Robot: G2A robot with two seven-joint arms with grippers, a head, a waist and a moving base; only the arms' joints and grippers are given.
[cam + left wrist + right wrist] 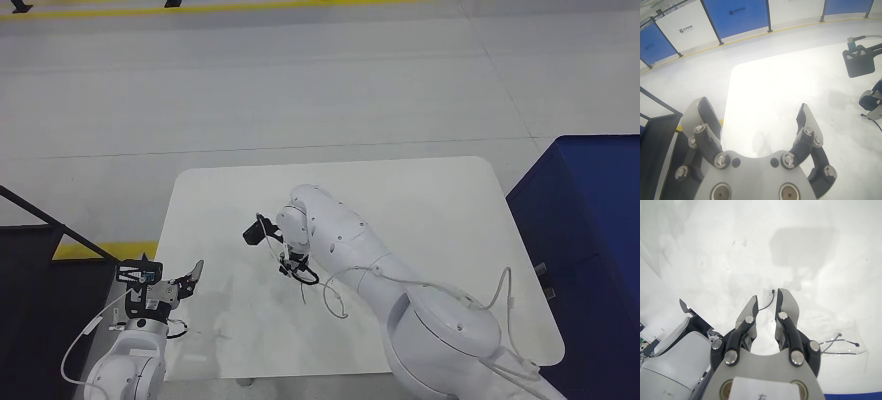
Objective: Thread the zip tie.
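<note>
A thin black zip tie [770, 301] lies curved on the white table [430, 200], its small head [773, 291] toward the fingertips. My right gripper [767, 301] points down at mid-table, open by a narrow gap, with the tie between its fingers and neither pad pressing on it. The top view places this gripper [292, 265] at the centre-left of the table. My left gripper [753, 113] hovers wide open and holds nothing, above the table's near left edge [185, 280]. From the left wrist view the right gripper [870, 103] is seen farther off, a tie head [862, 114] beside it.
A clear shallow tray [859, 349] holding a few spare black zip ties [836, 344] sits on the table beside my right gripper. A blue bin [590, 250] stands off the table's right edge. A black railing [50, 225] runs past the left side.
</note>
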